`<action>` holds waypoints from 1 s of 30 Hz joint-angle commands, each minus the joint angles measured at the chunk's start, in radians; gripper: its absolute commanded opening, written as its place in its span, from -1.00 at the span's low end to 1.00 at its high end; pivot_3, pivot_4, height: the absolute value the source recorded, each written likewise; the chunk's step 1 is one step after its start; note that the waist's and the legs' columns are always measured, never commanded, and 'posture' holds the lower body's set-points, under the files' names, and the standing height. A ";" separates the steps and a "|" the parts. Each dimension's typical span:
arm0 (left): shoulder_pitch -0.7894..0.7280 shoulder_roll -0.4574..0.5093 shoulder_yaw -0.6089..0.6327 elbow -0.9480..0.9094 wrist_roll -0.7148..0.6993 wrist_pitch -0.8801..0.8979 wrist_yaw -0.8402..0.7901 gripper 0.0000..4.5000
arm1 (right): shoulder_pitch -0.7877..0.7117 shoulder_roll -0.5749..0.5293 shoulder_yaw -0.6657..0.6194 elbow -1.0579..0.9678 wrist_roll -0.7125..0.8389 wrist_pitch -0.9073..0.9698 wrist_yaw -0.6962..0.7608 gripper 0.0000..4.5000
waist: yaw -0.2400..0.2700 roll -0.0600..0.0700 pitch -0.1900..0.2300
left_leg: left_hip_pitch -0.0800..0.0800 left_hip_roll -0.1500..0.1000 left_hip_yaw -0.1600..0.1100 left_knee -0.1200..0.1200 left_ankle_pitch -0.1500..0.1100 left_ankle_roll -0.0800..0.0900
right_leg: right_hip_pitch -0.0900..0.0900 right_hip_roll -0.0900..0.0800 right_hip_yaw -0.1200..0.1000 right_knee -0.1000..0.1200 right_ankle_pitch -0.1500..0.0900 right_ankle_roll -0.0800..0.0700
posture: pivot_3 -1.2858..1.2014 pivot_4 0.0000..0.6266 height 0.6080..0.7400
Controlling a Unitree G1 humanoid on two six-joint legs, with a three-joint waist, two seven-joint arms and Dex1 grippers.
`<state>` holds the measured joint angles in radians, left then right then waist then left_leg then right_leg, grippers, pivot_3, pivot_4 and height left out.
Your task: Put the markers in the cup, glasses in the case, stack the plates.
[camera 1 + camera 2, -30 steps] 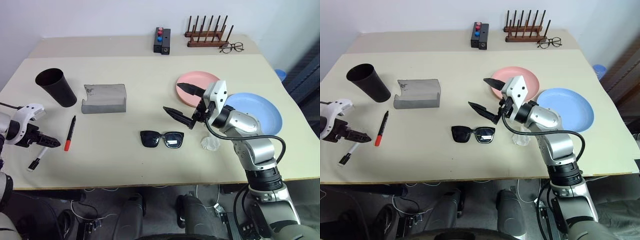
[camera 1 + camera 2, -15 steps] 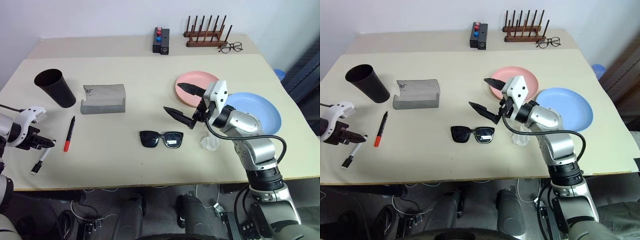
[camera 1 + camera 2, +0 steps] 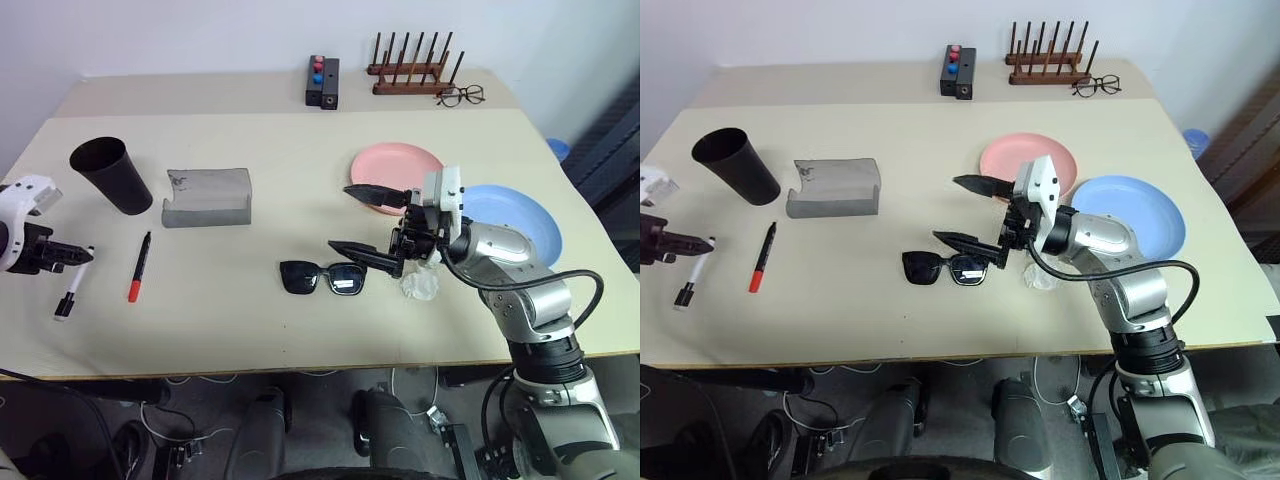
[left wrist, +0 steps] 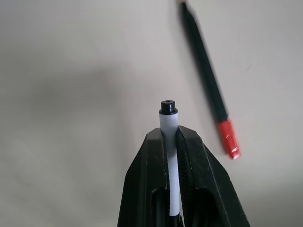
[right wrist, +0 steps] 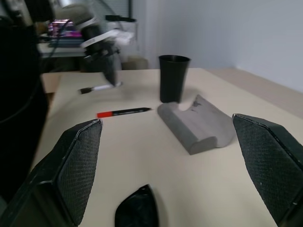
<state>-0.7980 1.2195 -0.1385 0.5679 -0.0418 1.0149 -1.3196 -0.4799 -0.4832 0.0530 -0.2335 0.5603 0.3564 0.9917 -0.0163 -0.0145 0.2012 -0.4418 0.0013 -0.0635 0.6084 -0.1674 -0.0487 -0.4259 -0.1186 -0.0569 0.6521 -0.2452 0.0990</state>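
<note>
Head views: left gripper (image 3: 82, 254) has clamped the white marker (image 3: 68, 296) and lifted it off the surface (image 3: 230, 320), up from where it lay a second ago. Cup (image 3: 111, 175) is near, just ahead of it; red marker (image 3: 139, 266) lies to the right. Right gripper (image 3: 368, 222) spread wide, empty, has swung to hover over the glasses (image 3: 323, 277).

Left wrist: marker pinched between fingers (image 4: 149, 189). Cup drop looks next.

Right wrist: case (image 5: 196, 123) beside the cup, glasses below.
</note>
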 commanded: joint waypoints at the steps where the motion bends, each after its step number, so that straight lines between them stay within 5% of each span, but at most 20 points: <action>1: -0.024 0.031 0.064 -0.066 -0.037 0.050 0.029 -0.99 | -0.037 -0.001 -0.024 -0.014 0.027 -0.010 0.018 1.00 | 0.000 0.000 0.000 | 0.000 0.000 0.000 0.000 0.000 0.000 | 0.000 0.000 0.000 0.000 0.000 0.000 | 0.03 -0.52 1.00; 8: -0.092 -0.051 0.265 -0.045 -0.117 -0.141 0.207 -0.99 | -0.104 0.066 -0.069 0.090 -0.004 -0.053 -0.088 1.00 | 0.001 0.000 0.000 | 0.000 0.000 0.000 0.002 0.000 0.000 | 0.000 0.000 0.000 0.001 0.000 0.000 | 0.03 -0.52 1.00; 13: -0.137 -0.110 0.380 0.050 -0.145 -0.486 0.325 -0.99 | -0.127 0.093 -0.091 0.121 -0.012 -0.072 -0.134 1.00 | 0.000 0.000 0.000 | 0.000 0.000 0.000 0.002 0.000 0.000 | 0.000 0.000 0.000 0.001 0.003 0.002 | 0.03 -0.52 1.00; 25: -0.378 -0.193 0.441 0.408 -0.166 -0.929 0.477 -0.99 | -0.128 0.092 -0.082 0.134 -0.055 -0.093 -0.162 1.00 | 0.001 -0.001 0.000 | 0.000 0.000 0.001 0.004 0.000 0.000 | 0.001 0.000 0.000 0.002 0.003 0.003 | 0.03 -0.52 1.00; 30: -0.353 -0.216 0.442 0.503 -0.164 -1.058 0.458 -0.99 | -0.129 0.089 -0.085 0.134 -0.081 -0.104 -0.183 1.00 | 0.001 -0.001 0.000 | 0.000 0.000 0.001 0.004 0.000 0.000 | 0.001 0.000 0.000 0.002 0.003 0.003 | 0.03 -0.52 1.00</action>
<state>-1.1467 0.9924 0.2694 1.0652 -0.1869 -0.0046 -0.8541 -0.5870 -0.3919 -0.0151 -0.0769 0.4821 0.2764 0.8140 -0.0157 -0.0154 0.2008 -0.4419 0.0012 -0.0621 0.6121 -0.1673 -0.0487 -0.4252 -0.1184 -0.0566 0.6542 -0.2420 0.1024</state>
